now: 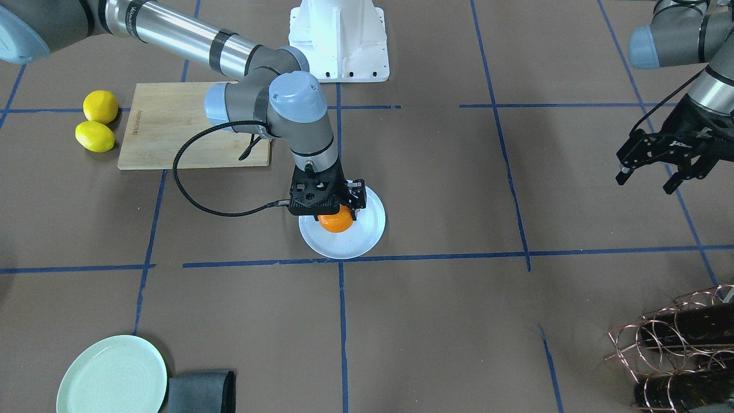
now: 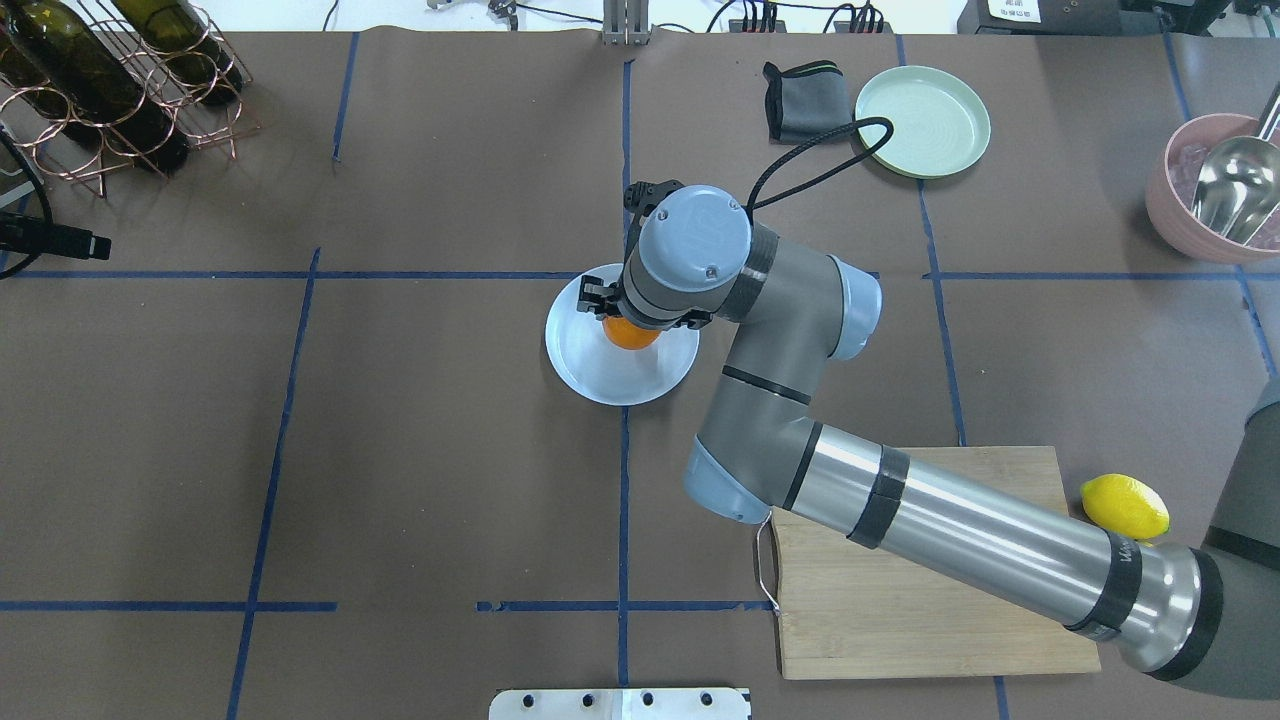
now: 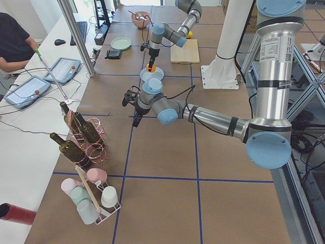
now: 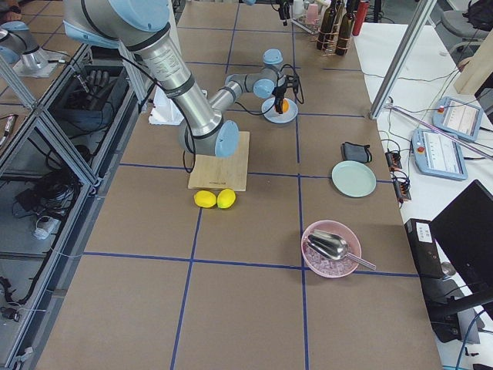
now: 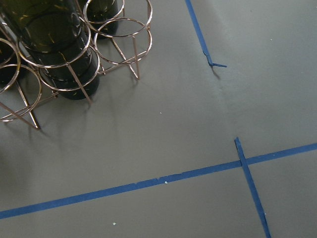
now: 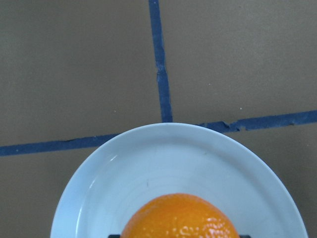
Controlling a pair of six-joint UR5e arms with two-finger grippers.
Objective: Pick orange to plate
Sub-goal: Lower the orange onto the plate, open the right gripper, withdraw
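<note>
Nearest the robot's base, a wooden board (image 2: 930, 590) lies on the brown desk (image 2: 400, 450) under the right arm, with two lemons (image 1: 94, 136) just beside its outer edge. Farther out, at the middle of the desk where the blue tape lines cross, the right hand (image 1: 337, 211) points straight down over the pale plate (image 1: 367, 229). The orange (image 1: 335, 222) sits directly under it, between the fingers, and the hand is clenched on the fruit. In the wrist view the orange fills the bottom centre with the plate's rings spread beyond it. Whether the fruit touches the plate I cannot tell. Well apart, off to the robot's left, the left hand (image 1: 647, 179) hangs above bare desk with its fingers spread and nothing in them. At the far edge lie a mint-green plate (image 2: 922, 120), a grey cloth (image 2: 805, 100) touching its side, and a copper bottle rack (image 2: 110, 90)
</note>
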